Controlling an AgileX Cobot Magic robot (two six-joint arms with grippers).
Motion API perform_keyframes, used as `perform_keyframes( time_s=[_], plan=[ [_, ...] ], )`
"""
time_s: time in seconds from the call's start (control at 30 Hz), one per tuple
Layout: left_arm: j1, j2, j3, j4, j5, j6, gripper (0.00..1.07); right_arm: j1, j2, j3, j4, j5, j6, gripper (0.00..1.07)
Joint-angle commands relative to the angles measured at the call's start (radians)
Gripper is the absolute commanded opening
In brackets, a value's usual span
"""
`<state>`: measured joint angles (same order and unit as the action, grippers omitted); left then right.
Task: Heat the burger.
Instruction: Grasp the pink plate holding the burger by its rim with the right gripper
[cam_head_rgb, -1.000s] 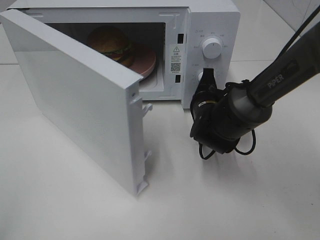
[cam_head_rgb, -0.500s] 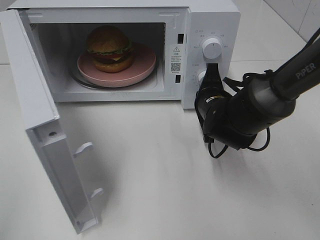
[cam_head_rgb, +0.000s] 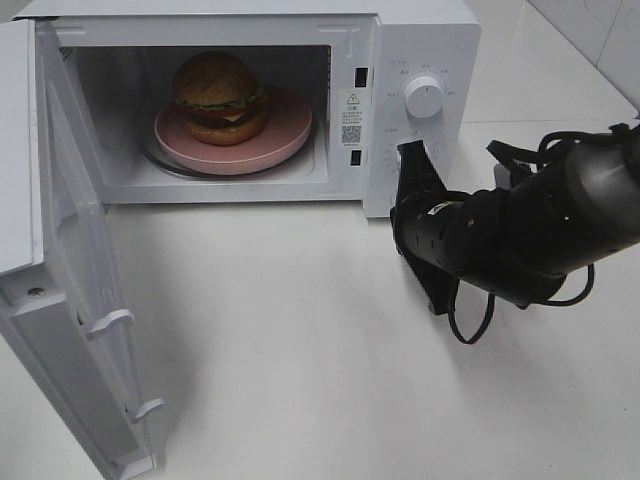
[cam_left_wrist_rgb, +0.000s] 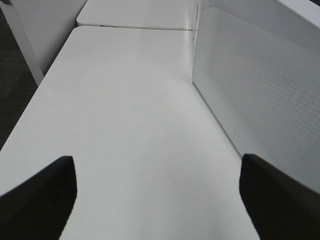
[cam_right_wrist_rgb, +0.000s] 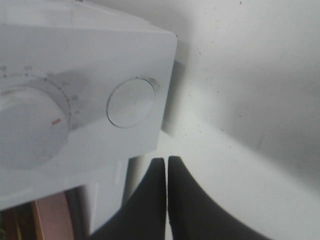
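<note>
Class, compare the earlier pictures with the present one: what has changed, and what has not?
The microwave door swung outward, from half shut to wide open. The right arm shifted a little; its shut gripper stays by the panel's lower button. Burger and plate stayed put inside.

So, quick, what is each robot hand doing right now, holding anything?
Left hand: open, holding nothing.
Right hand: closed, holding nothing.

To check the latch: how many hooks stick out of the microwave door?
2. The upper hook sits midway along the open door, on its free edge; the lower hook near the bottom corner. None seems hidden.
</note>
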<state>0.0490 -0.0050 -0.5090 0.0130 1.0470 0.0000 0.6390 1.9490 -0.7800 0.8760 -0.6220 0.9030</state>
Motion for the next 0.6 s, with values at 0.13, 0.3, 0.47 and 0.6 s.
perform_keyframes(
  time_s=[0.13, 0.3, 0.47, 0.6],
  plan=[
    [0.005, -0.02, 0.004, -0.005, -0.01, 0.0, 0.84, 0.002, -0.097, 0.021, -0.011, 0.176, -0.29, 0.01],
    [0.005, -0.02, 0.004, -0.005, -0.01, 0.0, 0.84, 0.002, -0.144, 0.021, -0.011, 0.248, -0.506, 0.02],
    [0.005, -0.02, 0.004, -0.005, -0.01, 0.0, 0.84, 0.002, -0.202, 0.021, -0.011, 0.379, -0.733, 0.03],
    [0.005, -0.02, 0.004, -0.005, -0.01, 0.0, 0.84, 0.002, -0.23, 0.021, -0.015, 0.46, -0.83, 0.03]
  ],
)
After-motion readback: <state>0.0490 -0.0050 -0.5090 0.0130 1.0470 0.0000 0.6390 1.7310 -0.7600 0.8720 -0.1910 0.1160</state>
